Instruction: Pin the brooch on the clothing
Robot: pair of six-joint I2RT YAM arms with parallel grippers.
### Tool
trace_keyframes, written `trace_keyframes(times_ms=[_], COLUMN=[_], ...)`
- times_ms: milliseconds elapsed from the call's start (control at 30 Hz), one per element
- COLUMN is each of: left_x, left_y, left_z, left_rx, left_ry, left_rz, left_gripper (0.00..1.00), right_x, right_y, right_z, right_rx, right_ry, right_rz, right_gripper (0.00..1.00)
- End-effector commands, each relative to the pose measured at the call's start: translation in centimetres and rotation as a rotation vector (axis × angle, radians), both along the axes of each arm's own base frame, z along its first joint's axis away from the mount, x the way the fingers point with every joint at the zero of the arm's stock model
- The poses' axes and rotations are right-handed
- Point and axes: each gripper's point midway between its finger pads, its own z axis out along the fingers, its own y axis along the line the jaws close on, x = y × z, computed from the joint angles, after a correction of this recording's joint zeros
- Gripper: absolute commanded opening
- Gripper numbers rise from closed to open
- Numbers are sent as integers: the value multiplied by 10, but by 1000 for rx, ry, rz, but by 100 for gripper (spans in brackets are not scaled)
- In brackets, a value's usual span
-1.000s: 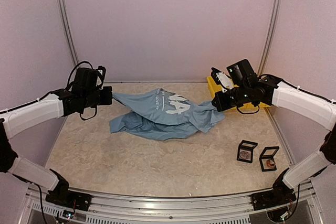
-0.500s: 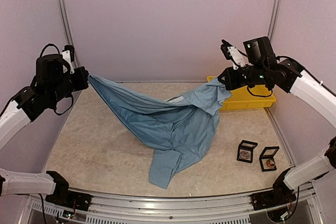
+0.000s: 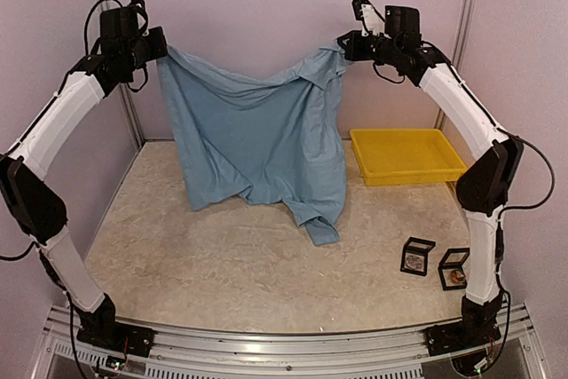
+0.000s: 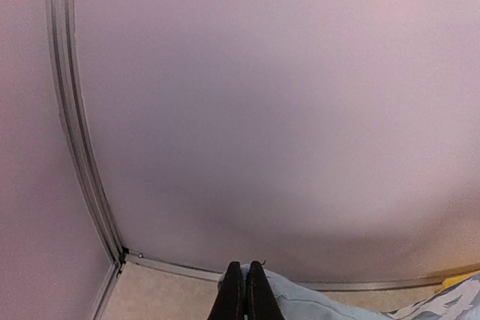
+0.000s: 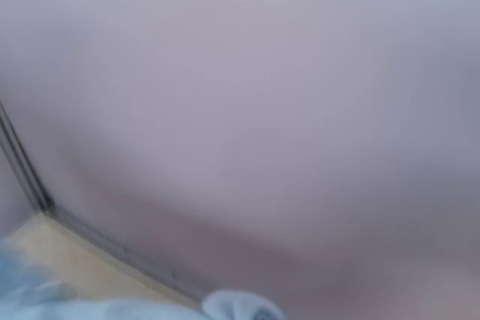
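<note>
The light blue T-shirt (image 3: 257, 139) hangs spread in front of the back wall, held up by two top corners. Its plain side faces the camera and the lettering is hidden. My left gripper (image 3: 162, 46) is raised high and shut on the shirt's left top corner. In the left wrist view the black fingers (image 4: 234, 290) are closed together on blue fabric (image 4: 315, 306). My right gripper (image 3: 342, 44) is raised high and shut on the right top corner. The blurred right wrist view shows mostly wall, with a fold of fabric (image 5: 240, 306) at the bottom. Two open black brooch boxes (image 3: 417, 256) (image 3: 454, 268) lie front right.
A yellow tray (image 3: 408, 155) stands at the back right, just right of the hanging shirt. The shirt's lowest tail (image 3: 321, 230) hangs down close to the table. Metal frame posts (image 3: 464, 15) stand at both back corners.
Both arms have risen. They have lifted the shirt from a heap on the table until it hangs stretched before the back wall.
</note>
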Motion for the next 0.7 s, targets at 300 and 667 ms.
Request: trace_keyframes(times_ms=[300, 667], left_x=[-80, -187], left_y=[27, 4], left_z=[38, -269], left_rx=[84, -336], left_ry=[-123, 421], left_rz=[125, 19], left_gripper=[0, 0], right_x=[-116, -247], right_y=[-13, 13], right_z=[74, -269], right_rx=[63, -33], right_ry=[-261, 651], right_rz=[162, 340], right_gripper=[0, 0])
